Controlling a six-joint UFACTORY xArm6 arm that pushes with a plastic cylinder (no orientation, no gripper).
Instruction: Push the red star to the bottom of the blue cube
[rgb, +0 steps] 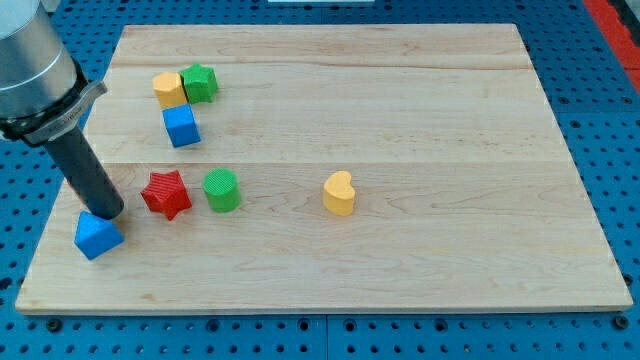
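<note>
Camera view: my tip (108, 212) left of red star (166, 194), below blue cube (181, 127); no claw visible.

A pale wooden board (400, 120) lies on the counter (600, 40), a blue surface dotted with rows of small holes that shows along the frame's edges. In the upper left of the frame, a yellow block (169, 88) sits touching a green star-like block (200, 82) on its right. Toward the middle left, a green cylinder (221, 190) stands upright. Near the centre of the frame, well apart from the others, stands a yellow heart-shaped block (339, 193). In the lower left, close to the board's left edge, lies a second blue block (98, 235), turned at an angle to the board's edges; its exact shape is hard to tell.
</note>
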